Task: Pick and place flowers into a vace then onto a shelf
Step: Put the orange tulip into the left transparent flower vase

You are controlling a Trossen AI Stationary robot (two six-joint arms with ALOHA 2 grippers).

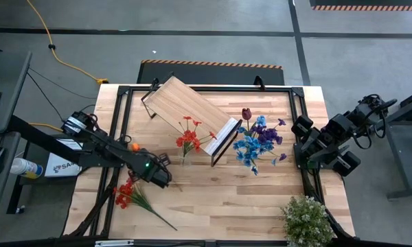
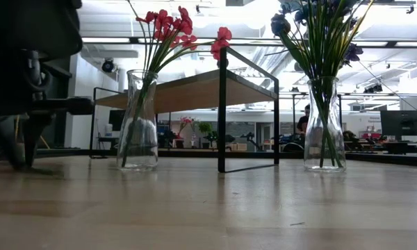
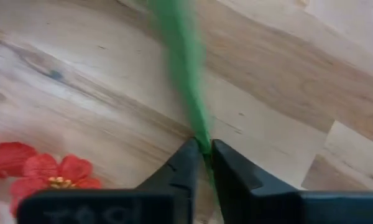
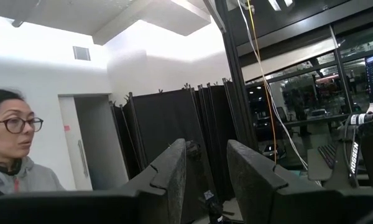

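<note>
Two arms: the left gripper point(image 3: 203, 152) reaches low over the table's near left, clenched on a green flower stem point(image 3: 185, 68); the right gripper point(image 4: 206, 163) waits at the right edge, fingers parted, holding nothing.

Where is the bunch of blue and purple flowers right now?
From above, the blue and purple flowers stand in a glass vase right of the shelf, on the right arm's side.

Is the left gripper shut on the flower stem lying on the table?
Yes: the left gripper pinches the green stem, with both fingertips against it on the table.
</note>
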